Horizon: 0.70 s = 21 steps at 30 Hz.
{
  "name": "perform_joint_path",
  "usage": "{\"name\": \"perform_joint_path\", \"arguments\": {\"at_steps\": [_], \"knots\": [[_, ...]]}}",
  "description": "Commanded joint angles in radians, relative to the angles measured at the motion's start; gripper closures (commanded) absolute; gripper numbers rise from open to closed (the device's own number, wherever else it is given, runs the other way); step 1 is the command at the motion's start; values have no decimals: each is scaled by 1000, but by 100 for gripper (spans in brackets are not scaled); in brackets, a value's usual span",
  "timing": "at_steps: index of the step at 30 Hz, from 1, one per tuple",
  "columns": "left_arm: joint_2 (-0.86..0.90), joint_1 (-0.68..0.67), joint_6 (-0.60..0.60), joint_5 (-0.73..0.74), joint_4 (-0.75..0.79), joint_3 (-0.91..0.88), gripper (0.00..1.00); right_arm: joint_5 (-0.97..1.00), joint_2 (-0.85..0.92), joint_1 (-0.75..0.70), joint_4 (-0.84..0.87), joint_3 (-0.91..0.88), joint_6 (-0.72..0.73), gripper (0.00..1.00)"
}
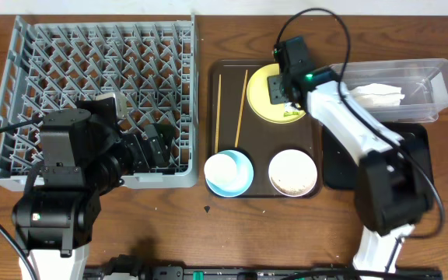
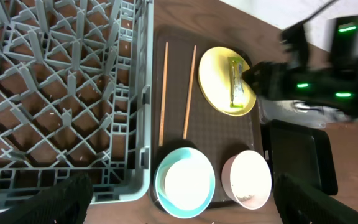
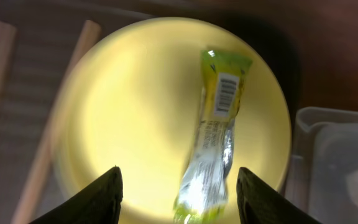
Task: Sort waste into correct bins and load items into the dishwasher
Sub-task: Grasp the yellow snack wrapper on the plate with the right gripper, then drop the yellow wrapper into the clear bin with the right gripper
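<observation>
Right pincer [image 3: 180, 193] is closing, half open and empty over the snack wrapper [image 3: 213, 137], which lies flat on the yellow plate [image 3: 123, 112]. It looks thin and slippery, so the fingers [image 3: 98, 199] may slide off or push the plate. The brown tray [image 1: 228, 117] below looks smooth; the clear tub [image 1: 442, 85] sits close beside

Your rack [image 1: 92, 78] sat left of the tray [image 1: 229, 109] on the desk [image 1: 224, 233]; chopsticks [image 1: 218, 109], plate [image 1: 259, 97] and bowls [image 1: 229, 173] lay on the tray, wrapper [image 2: 235, 83] on the plate.

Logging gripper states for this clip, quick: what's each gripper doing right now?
Left gripper: open, empty.
Right gripper: half open and closing above the snack wrapper, nothing held.
</observation>
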Motion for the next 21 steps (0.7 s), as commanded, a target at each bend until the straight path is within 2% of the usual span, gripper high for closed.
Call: {"name": "perform_joint_path", "arguments": {"at_steps": [1,3,4,7,8,13,17,21], "knots": [[-4,4,-5,13,0,19,6,106,119,-8,72,-6,-3,43],[-4,4,-5,13,0,19,6,106,162,-18,91,-6,-2,44],[-4,4,-5,13,0,19,6,106,177,-23,92,-6,20,48],[-4,4,-5,13,0,19,6,37,188,-36,79,-6,39,93],[-4,4,-5,13,0,19,6,-9,180,-39,72,-5,39,99],[-4,4,-5,13,0,19,6,-108,30,-85,14,3,155,99],[-4,4,-5,13,0,19,6,-108,-148,-232,-39,3,333,99],[-4,4,-5,13,0,19,6,-105,-196,-394,-81,2,536,99]]}}
